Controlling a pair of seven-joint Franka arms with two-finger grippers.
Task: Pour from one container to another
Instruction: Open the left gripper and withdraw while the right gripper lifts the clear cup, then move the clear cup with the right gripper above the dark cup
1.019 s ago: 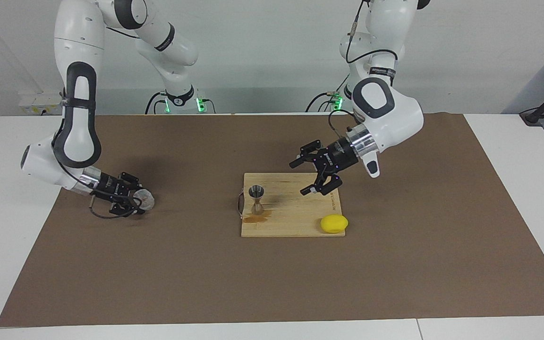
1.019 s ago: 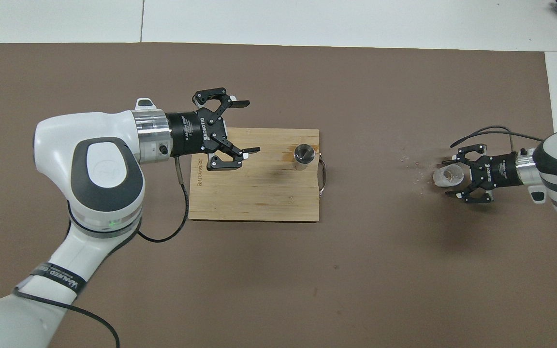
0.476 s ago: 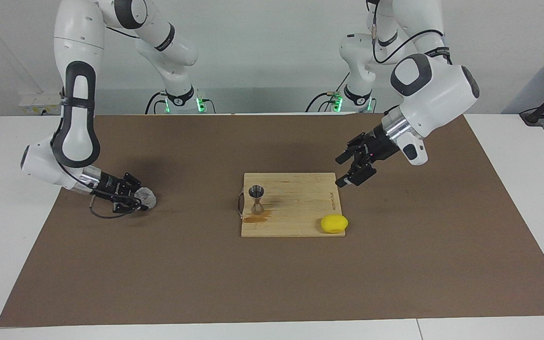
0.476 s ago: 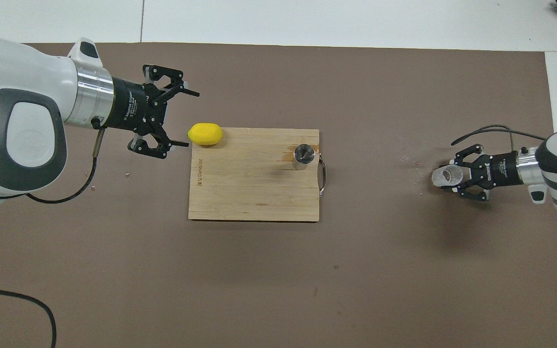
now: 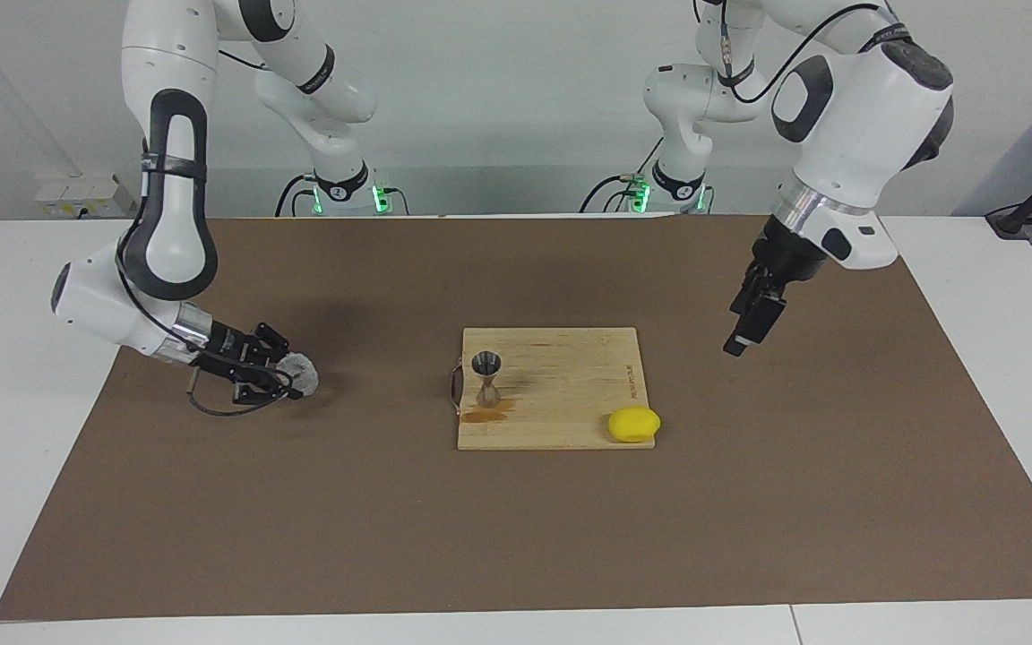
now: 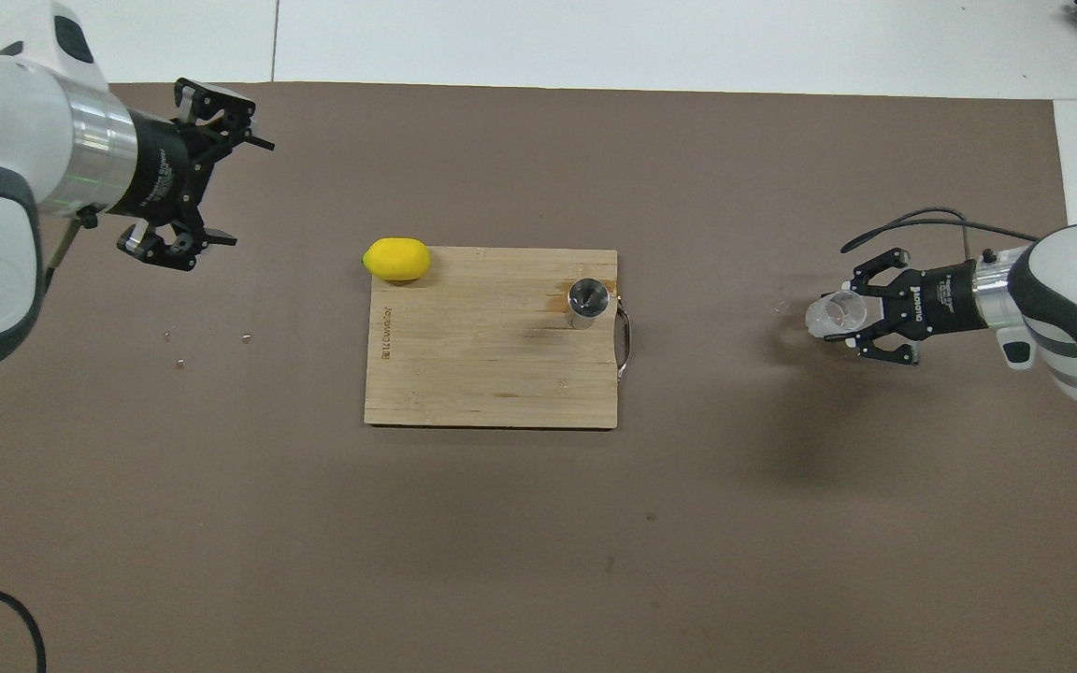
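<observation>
The clear frosty cup (image 5: pixel 303 375) (image 6: pixel 828 314) is held tilted in my right gripper (image 5: pixel 287 382) (image 6: pixel 845 314), which is shut on it low over the brown mat at the right arm's end of the table. The steel hourglass jigger (image 5: pixel 486 376) (image 6: pixel 587 301) stands upright on the wooden cutting board (image 5: pixel 561 403) (image 6: pixel 492 374), at the board's edge toward the right arm. My left gripper (image 5: pixel 743 330) (image 6: pixel 225 192) is open and empty, raised over the mat toward the left arm's end, apart from the board.
A yellow lemon (image 5: pixel 633 424) (image 6: pixel 396 259) lies at the board's corner farthest from the robots, toward the left arm. A brown stain (image 5: pixel 485 414) marks the board beside the jigger. Small crumbs (image 6: pixel 211 336) lie on the mat.
My left gripper has swung off the board toward the left arm's end and risen. My right gripper has carried the cup a little toward the board.
</observation>
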